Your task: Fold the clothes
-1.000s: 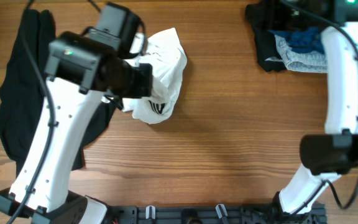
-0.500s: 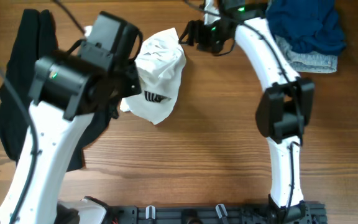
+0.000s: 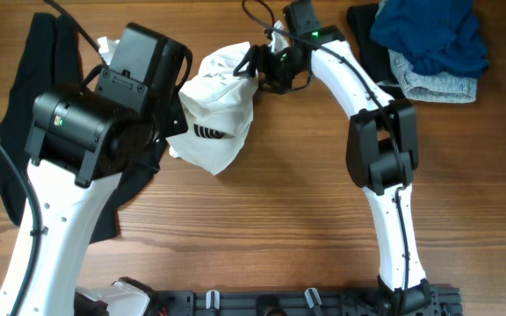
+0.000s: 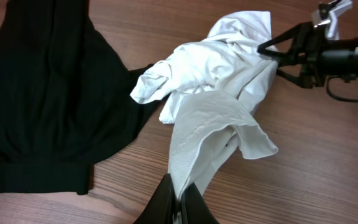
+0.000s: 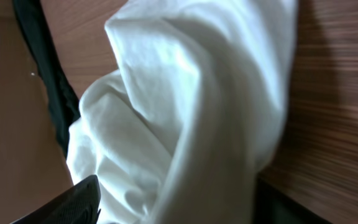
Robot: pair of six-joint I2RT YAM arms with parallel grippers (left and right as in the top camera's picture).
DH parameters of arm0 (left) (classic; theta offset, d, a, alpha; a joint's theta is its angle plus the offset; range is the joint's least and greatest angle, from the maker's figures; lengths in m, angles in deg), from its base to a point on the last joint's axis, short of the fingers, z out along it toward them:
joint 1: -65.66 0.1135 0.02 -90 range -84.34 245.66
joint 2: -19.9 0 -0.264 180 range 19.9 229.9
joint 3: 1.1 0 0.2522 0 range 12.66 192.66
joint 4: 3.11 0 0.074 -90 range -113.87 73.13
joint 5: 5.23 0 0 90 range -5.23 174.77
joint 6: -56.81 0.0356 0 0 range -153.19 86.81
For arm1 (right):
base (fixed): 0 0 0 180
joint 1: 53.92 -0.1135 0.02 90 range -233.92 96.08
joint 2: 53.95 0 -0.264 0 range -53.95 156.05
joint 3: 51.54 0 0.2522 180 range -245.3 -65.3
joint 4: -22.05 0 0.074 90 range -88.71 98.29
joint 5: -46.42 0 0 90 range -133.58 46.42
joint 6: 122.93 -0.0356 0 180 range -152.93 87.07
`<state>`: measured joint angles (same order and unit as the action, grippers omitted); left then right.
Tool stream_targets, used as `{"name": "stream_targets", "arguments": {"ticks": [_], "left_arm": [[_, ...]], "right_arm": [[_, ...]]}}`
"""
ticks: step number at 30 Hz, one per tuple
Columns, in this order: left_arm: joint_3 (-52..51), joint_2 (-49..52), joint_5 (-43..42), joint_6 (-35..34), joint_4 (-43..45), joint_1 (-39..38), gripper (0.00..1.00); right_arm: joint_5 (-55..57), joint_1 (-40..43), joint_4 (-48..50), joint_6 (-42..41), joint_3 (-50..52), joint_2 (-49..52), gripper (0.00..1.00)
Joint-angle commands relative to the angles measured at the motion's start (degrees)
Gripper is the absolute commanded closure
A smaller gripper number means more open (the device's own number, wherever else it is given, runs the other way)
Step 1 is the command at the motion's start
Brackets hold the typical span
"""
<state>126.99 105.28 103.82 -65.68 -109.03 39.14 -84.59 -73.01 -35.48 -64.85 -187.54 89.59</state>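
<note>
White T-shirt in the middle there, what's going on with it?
The left gripper is shut on a fold of the white T-shirt. The right gripper sits open at the shirt's far edge, not clamped. The shirt is bunched, not yet folded. A black garment lies beside it; blue and grey clothes sit in the far corner.

No legible text or numbers; white T-shirt [image 3: 222, 92] shows only black striped print [image 3: 207, 133].

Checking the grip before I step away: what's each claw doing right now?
Left claw: closed, pinching the white T-shirt.
Right claw: open, jaws spread at the far edge of the white T-shirt, not clamped on it.
</note>
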Motion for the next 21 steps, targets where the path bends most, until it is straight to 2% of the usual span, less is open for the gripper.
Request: {"name": "stream_targets", "arguments": {"ticks": [1, 3, 5, 6, 8, 13, 17, 21], "left_arm": [[-0.1, -0.6, 1.6, -1.0, 0.0, 0.1, 0.96], [-0.1, -0.6, 1.6, -1.0, 0.0, 0.1, 0.96], [-0.1, -0.6, 1.6, -1.0, 0.0, 0.1, 0.96], [-0.1, -0.6, 1.9, -1.0, 0.0, 0.1, 0.96], [-0.1, -0.6, 3.3, -1.0, 0.2, 0.1, 0.96], [-0.1, -0.7, 6.0, -1.0, 3.3, 2.8, 0.96], [-0.1, -0.6, 11.6, -1.0, 4.9, 9.5, 0.96], [-0.1, -0.6, 14.7, -0.6, 4.9, 16.7, 0.96]], "right_arm": [[-1.4, -0.6, 4.8, -4.3, 0.9, 1.4, 0.28], [0.5, -0.8, 6.9, -4.2, 0.9, 1.4, 0.54], [4.2, -0.6, 6.8, -2.5, 0.9, 1.4, 0.88], [4.1, -0.1, 6.5, -0.5, 0.8, 1.4, 0.96], [4.3, 1.7, 4.0, 3.7, 0.7, 0.0, 0.96], [13.2, 7.9, -7.3, 13.2, 0.6, -9.8, 0.95], [15.3, 13.1, -17.9, 19.5, 0.6, -21.8, 0.96], [22.6, 14.4, -26.0, 21.5, 0.6, -26.3, 0.95]]}}
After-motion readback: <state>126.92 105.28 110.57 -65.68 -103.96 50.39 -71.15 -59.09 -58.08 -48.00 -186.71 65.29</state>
